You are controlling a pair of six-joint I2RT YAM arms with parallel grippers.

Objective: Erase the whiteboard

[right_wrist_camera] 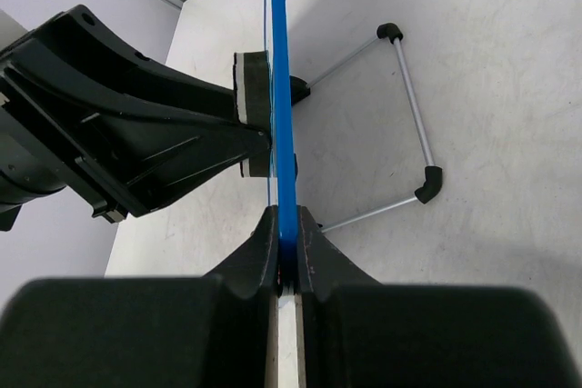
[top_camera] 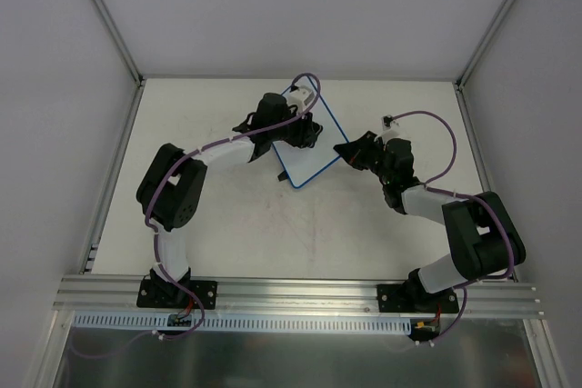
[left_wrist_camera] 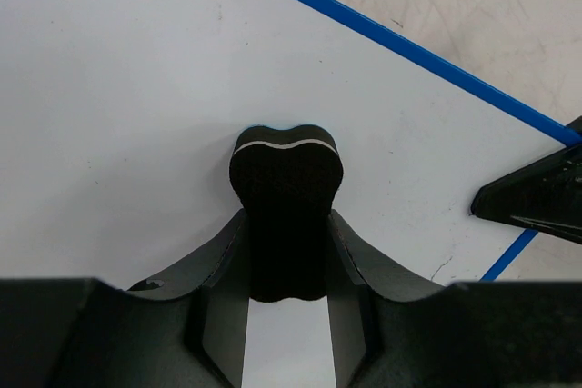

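The whiteboard (top_camera: pixel 309 154), white with a thin blue rim, stands on the table at the middle back, propped on its wire stand (right_wrist_camera: pixel 414 115). My left gripper (top_camera: pixel 307 130) is shut on a small black bone-shaped eraser (left_wrist_camera: pixel 285 190) and presses it flat against the board's white face (left_wrist_camera: pixel 118 106). My right gripper (top_camera: pixel 349 150) is shut on the board's blue right edge (right_wrist_camera: pixel 280 97), which I see edge-on between my fingers. The eraser also shows in the right wrist view (right_wrist_camera: pixel 252 97), against the board's left side. No writing shows on the face.
The table (top_camera: pixel 273 233) is off-white and scuffed. Grey walls with metal corner posts (top_camera: pixel 105 15) enclose the back and sides. An aluminium rail (top_camera: pixel 300 293) runs along the near edge by the arm bases.
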